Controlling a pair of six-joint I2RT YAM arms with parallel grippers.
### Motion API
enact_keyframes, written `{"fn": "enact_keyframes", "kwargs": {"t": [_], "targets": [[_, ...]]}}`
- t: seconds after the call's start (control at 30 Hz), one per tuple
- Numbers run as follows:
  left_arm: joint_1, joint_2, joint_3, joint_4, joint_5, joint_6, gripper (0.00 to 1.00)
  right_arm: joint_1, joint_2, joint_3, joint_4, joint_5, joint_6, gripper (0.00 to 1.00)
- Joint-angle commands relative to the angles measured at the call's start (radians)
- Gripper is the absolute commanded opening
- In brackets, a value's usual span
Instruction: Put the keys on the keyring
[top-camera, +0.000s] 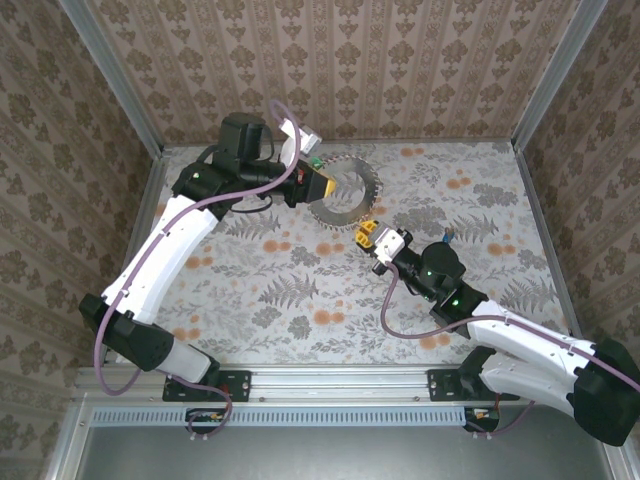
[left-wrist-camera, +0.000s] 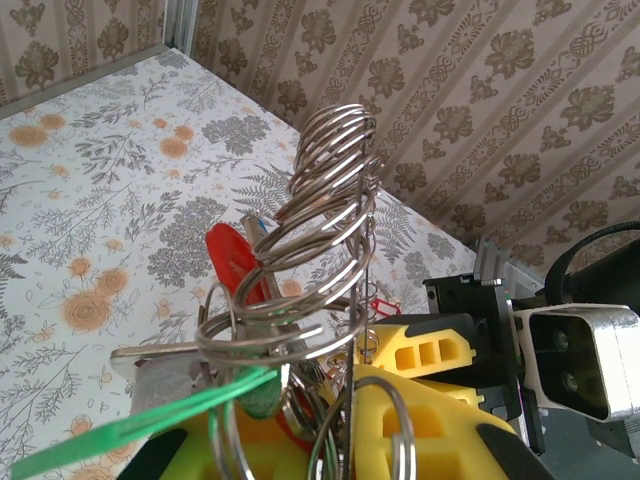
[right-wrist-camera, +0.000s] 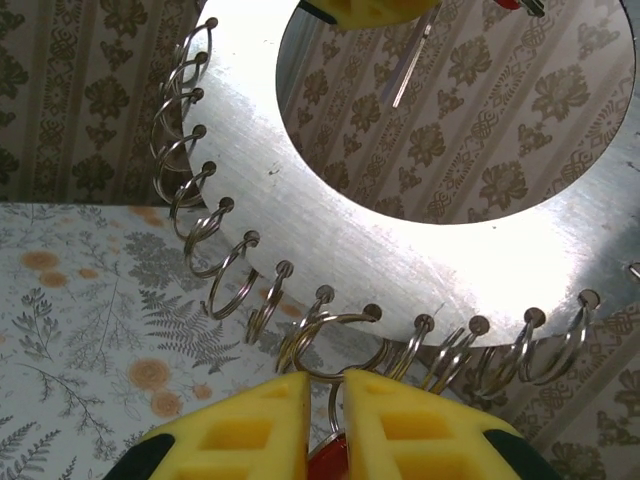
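Observation:
The keyring (top-camera: 342, 212) is a wide flat silvery ring with many small wire loops around its rim, held tilted above the far middle of the table. My left gripper (top-camera: 318, 180) is shut on its far left rim. In the left wrist view the loops (left-wrist-camera: 330, 200) rise in a row, with a red tag (left-wrist-camera: 232, 262) and a green tag (left-wrist-camera: 150, 425) hanging among them. My right gripper (top-camera: 366, 235) is at the ring's near edge. In the right wrist view its fingers (right-wrist-camera: 250, 420) are shut on a red-tagged key (right-wrist-camera: 345, 465), whose small loop touches the ring's rim (right-wrist-camera: 400, 230).
The floral tablecloth (top-camera: 300, 290) is walled by patterned panels at the back and on both sides. A small blue thing (top-camera: 446, 238) lies beside my right arm. Open tabletop stretches across the near middle.

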Motion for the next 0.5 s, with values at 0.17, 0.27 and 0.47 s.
{"fn": "enact_keyframes", "kwargs": {"t": [0.17, 0.27, 0.47], "targets": [[-0.008, -0.001, 0.049, -0.005, 0.016, 0.018, 0.00, 0.000, 0.005, 0.038, 0.039, 0.025, -0.014, 0.19], [-0.007, 0.000, 0.048, -0.005, 0.016, 0.017, 0.00, 0.000, 0.005, 0.038, 0.031, 0.017, -0.011, 0.22], [-0.007, 0.000, 0.050, -0.004, 0.019, 0.017, 0.00, 0.000, 0.008, 0.034, 0.038, 0.021, -0.009, 0.25]]}}
